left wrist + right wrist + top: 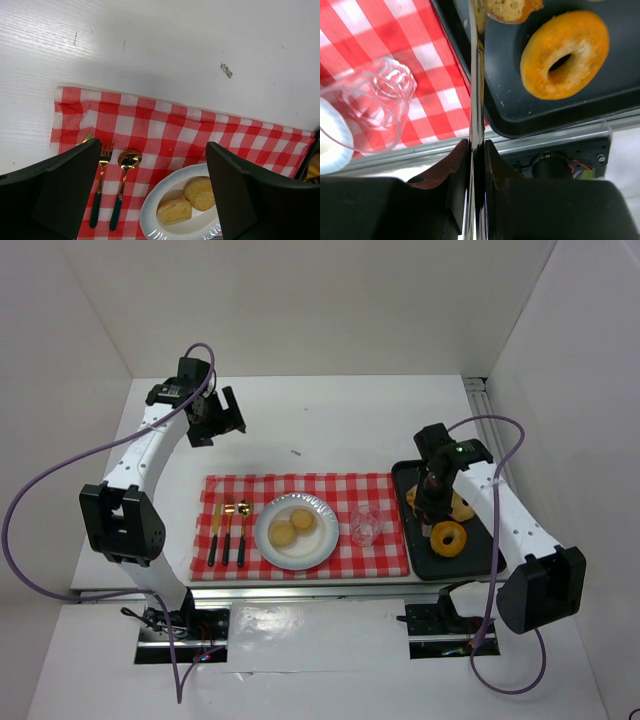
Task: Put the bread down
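Note:
Two round golden buns (283, 533) (302, 519) lie on the white plate (268, 543); they also show in the left wrist view (174, 211) (200, 193). A rough brown bread piece (512, 10) lies on the black tray (545, 110) beside the orange ring doughnut (565, 55). My right gripper (476, 145) is shut on a thin shiny metal tool (476, 75) whose far end reaches the brown piece; whether it grips the piece is hidden. In the top view the right gripper (432, 495) is over the tray (402, 480). My left gripper (215, 420) is open and empty above the bare table behind the cloth.
A red checked cloth (240, 488) carries the plate, a clear glass (365, 526) and a knife, fork and spoon (228, 535) at the left. The doughnut (448, 538) lies at the tray's front. White walls enclose the table.

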You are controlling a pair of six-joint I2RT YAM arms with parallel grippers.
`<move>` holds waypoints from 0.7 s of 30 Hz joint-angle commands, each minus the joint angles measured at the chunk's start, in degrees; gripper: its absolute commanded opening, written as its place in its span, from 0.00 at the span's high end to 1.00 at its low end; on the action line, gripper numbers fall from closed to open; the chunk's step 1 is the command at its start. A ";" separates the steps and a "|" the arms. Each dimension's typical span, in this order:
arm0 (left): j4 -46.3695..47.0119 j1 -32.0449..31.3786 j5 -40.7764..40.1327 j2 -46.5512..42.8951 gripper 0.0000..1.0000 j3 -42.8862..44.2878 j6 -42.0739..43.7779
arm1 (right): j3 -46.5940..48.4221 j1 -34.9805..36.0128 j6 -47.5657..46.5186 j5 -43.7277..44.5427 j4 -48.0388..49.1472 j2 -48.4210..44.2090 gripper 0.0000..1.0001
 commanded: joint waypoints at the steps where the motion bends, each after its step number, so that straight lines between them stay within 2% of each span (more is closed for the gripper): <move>1: 1.51 -0.11 1.41 0.03 0.01 1.46 -0.10 | 4.72 -0.76 -0.47 3.79 0.63 0.00 0.94; 5: 1.51 -0.11 1.41 0.55 0.01 1.99 -0.10 | 8.32 -1.99 -0.99 5.03 -0.69 0.00 1.00; 11: 1.51 -0.11 1.41 0.55 0.01 2.51 -0.10 | 15.61 -2.52 -3.71 3.19 -2.01 0.00 1.00; 14: 1.51 -0.11 1.41 0.55 0.01 2.51 -0.10 | 20.27 -2.52 -7.49 -4.79 2.01 -0.69 1.00; 18: 1.51 -0.11 0.89 0.55 0.01 2.51 -0.10 | 23.36 1.69 -9.26 -16.48 7.82 -0.70 1.00; 21: 1.51 -0.11 0.89 -0.15 0.01 2.51 -0.10 | 23.36 10.45 -9.26 -21.24 11.51 0.97 1.00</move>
